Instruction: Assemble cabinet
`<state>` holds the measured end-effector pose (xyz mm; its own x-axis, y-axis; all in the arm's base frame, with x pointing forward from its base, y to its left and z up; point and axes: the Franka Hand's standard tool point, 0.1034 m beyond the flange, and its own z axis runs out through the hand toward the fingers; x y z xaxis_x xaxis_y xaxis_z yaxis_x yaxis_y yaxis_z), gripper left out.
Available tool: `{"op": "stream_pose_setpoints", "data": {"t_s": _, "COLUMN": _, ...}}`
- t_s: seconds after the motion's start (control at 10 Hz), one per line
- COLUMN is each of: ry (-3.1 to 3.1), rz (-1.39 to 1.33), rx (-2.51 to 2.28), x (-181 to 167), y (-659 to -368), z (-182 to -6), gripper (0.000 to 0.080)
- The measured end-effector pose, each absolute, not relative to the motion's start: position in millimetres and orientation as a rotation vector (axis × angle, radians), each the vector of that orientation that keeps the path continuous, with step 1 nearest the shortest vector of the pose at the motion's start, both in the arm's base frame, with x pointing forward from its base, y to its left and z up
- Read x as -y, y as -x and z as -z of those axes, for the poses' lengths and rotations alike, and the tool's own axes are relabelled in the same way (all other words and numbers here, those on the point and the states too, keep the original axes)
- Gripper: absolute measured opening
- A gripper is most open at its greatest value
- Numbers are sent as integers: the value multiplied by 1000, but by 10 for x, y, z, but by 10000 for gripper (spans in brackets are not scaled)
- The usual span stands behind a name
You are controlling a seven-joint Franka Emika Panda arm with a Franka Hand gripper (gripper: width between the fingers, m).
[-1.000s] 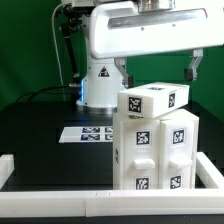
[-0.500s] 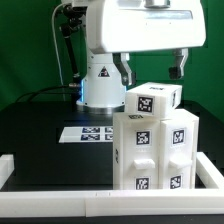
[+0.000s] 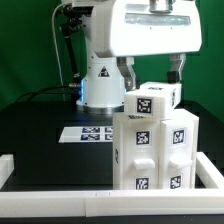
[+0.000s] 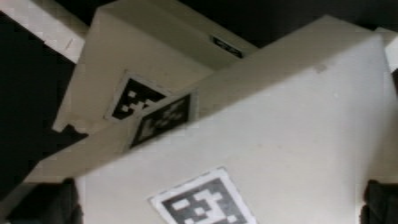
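Observation:
The white cabinet stands upright at the exterior view's right, with square tags on its front. A small white tagged piece lies tilted on top of it. My gripper hangs just above that piece, jaws open, with one dark finger on each side of it. In the wrist view the gripper looks down on the tagged top piece. The cabinet body shows beyond it, and a dark fingertip shows at each edge. I cannot see the fingers touching the piece.
The marker board lies flat on the black table behind the cabinet. A white raised border runs along the front and sides of the table. The robot base stands at the back, with cables at its left.
The gripper has turned almost in place, and its fingers still straddle the tilted top piece. The cabinet has not moved.

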<state>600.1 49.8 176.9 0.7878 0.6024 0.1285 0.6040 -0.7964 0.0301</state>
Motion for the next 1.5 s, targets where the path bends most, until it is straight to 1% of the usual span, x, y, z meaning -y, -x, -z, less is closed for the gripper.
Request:
{"op": "stream_pose_setpoints", "data": {"t_s": 0.3, "ry": 2980, "rz": 205, "rx": 917, "x": -496, "y": -6001, "z": -1767, "gripper": 797}}
{"op": "stream_pose_setpoints", "data": {"t_s": 0.4, "ry": 3035, "rz": 186, "rx": 666, "x": -501, "y": -5994, "z": -1776, "gripper": 797}}
{"op": "stream_pose_setpoints", "data": {"t_s": 0.6, "ry": 3080, "rz": 120, "rx": 257, "x": -540, "y": -6024, "z": -1860, "gripper": 797}}
{"op": "stream_pose_setpoints", "data": {"t_s": 0.8, "ry": 3074, "rz": 85, "rx": -24, "x": -524, "y": -6049, "z": -1887, "gripper": 797}}
{"op": "stream_pose_setpoints", "data": {"t_s": 1.4, "ry": 3023, "rz": 66, "rx": -515, "x": -533, "y": -6044, "z": -1875, "gripper": 797}}
{"op": "stream_pose_setpoints", "data": {"t_s": 1.5, "ry": 2966, "rz": 62, "rx": -737, "x": -476, "y": -6061, "z": -1855, "gripper": 797}}
